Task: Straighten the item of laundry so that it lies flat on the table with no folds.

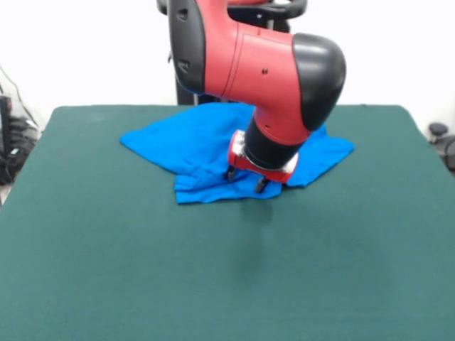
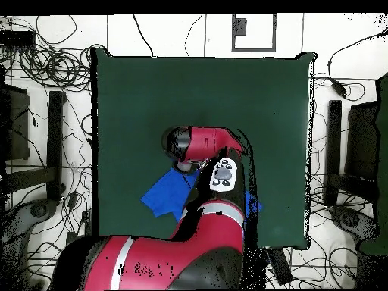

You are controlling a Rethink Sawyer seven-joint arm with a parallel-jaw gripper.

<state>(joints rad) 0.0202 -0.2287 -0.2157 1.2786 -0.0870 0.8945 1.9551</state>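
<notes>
On shirt (image 1: 199, 153) front edge, my gripper (image 1: 245, 180) pressing down, fingers apart, tips touching cloth. Shirt crumpled, folded, toward far side of table (image 1: 106, 270).

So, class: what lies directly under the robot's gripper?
Under the gripper lies the blue T-shirt, still creased, near its front edge, spread on the green table. The arm hides the shirt's middle, so any folds there cannot be seen.
</notes>
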